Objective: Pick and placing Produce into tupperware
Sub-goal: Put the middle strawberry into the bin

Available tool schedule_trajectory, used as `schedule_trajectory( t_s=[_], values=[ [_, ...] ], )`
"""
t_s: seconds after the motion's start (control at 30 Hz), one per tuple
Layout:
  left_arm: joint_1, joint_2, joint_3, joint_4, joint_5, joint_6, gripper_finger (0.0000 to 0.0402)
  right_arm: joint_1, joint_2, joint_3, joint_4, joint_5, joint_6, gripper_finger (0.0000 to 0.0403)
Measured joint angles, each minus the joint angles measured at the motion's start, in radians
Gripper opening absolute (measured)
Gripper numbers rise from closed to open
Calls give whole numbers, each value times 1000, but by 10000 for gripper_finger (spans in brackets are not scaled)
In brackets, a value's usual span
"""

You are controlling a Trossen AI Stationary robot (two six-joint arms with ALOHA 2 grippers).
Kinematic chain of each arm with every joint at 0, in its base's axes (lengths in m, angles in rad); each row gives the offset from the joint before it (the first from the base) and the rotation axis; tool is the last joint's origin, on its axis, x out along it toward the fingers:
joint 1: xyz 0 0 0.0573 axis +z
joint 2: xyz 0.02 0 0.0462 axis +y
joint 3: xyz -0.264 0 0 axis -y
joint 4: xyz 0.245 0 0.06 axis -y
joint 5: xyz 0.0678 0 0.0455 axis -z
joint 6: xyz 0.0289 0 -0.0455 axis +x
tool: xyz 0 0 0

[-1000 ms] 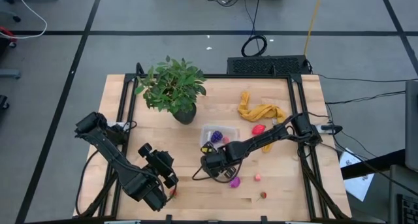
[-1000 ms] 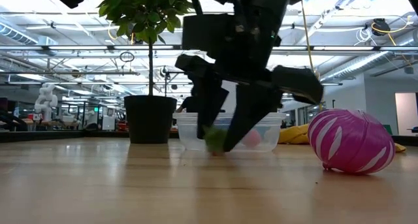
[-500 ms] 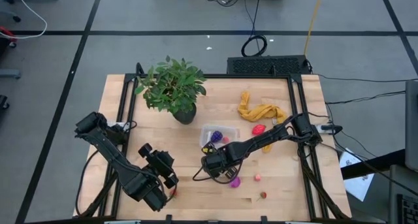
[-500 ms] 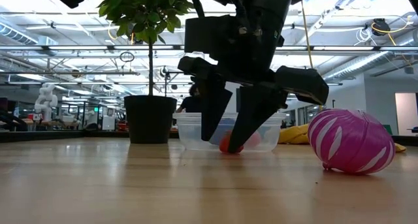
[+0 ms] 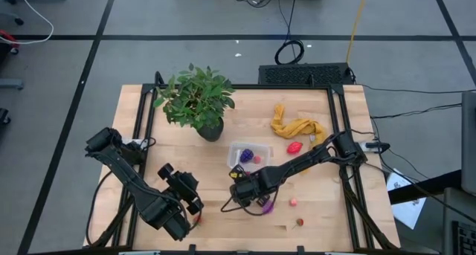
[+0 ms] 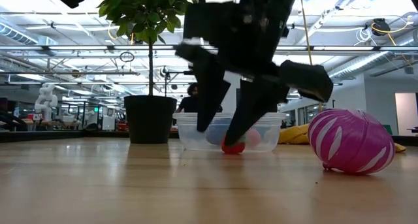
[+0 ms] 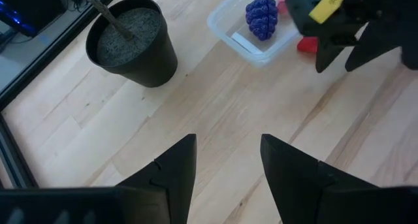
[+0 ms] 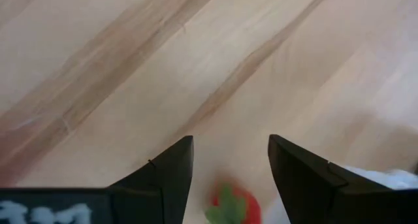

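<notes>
My right gripper (image 5: 240, 191) hangs open just near-side of the clear tupperware (image 5: 249, 155), fingers slanting down. A red strawberry (image 8: 232, 204) lies on the table between those fingers; the low view shows the strawberry (image 6: 233, 145) under them. A purple bumpy fruit (image 7: 261, 16) and a pink one (image 5: 257, 159) rest in the tupperware. A magenta striped fruit (image 6: 351, 141) lies on the table right of the gripper. My left gripper (image 7: 225, 159) waits open near the table's near-left corner. My right gripper stands with one finger (image 6: 251, 116) on each side of the strawberry, coming from above at a slant. One finger's free end overlaps the fruit's top in the low view, and I cannot tell whether it touches. The strawberry rests on the table.
A potted plant (image 5: 197, 102) stands at the far left, and a mustard-yellow cloth (image 5: 296, 126) with a red fruit (image 5: 294, 147) beside it lies far right. A small pink fruit (image 5: 294, 202) and another strawberry (image 5: 300, 222) lie near the near edge.
My right gripper has shifted slightly toward the near edge, and the gap between its fingertips has stayed the same. The strawberry between them has turned: its green top showed a second ago, and now its red body shows, lying on the table.
</notes>
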Motion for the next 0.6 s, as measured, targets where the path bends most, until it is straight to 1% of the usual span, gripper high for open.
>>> schedule_trajectory(
  t_s=[0.07,0.2,0.4,0.6],
  values=[
    [0,0,0,11,0,0,177,10,-1,18,-23,28,-2,189],
    [-2,0,0,21,0,0,177,17,-2,46,-111,30,30,189],
    [-3,0,0,46,0,31,177,17,-2,47,-241,29,96,189],
    [-1,0,0,48,-8,43,177,16,-2,47,-261,27,106,189]
  ],
)
